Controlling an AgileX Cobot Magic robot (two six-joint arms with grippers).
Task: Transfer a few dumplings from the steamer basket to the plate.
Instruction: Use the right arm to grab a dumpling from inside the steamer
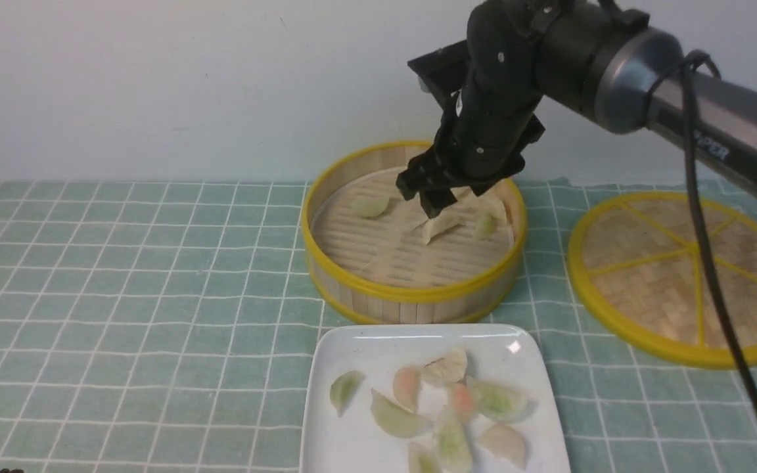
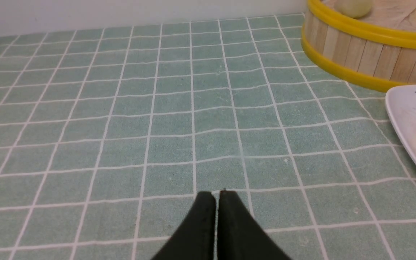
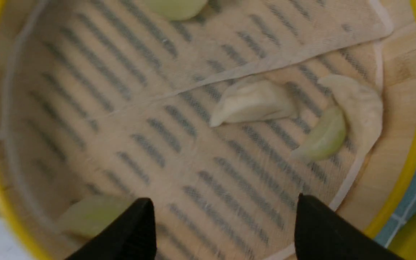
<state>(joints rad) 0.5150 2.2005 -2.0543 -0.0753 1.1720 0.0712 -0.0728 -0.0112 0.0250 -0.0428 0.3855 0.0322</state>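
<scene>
Front view: we are seeing the right gripper [image 1: 424, 198] hanging above the steamer basket [image 1: 411, 293], close over a cream dumpling [image 1: 441, 226]. Right wrist view is showing its jaws spread wide with nothing between them. That cream dumpling is lying ahead of the tips on the slatted floor. A greenish dumpling [image 3: 320, 139] is just beside it, touching another cream one against the wall. Two more green ones are sitting well apart, one close to a fingertip [image 3: 135, 227]. The left gripper [image 2: 217, 195] is resting over the checked cloth [image 2: 157, 108], jaws pressed together, holding nothing.

The plate [image 1: 378, 341] is sitting just in front of the basket and is already carrying roughly nine dumplings [image 1: 457, 401]. We are judging the task far along, with another pick being lined up. The lid [image 1: 667, 276] is lying flat to the right, out of play.

Handling, our guess:
- The dumplings are looking light, soft and slick, with thin skins that could tear or squash.
- We are advising a hold across the plump belly, not the thin pleated edge, closing gently.
- The cream one is the easy target, since it is lying free.
- The loose liner [image 3: 265, 32] under them is looking thin and creased, so a sticky dumpling may drag it up.
</scene>
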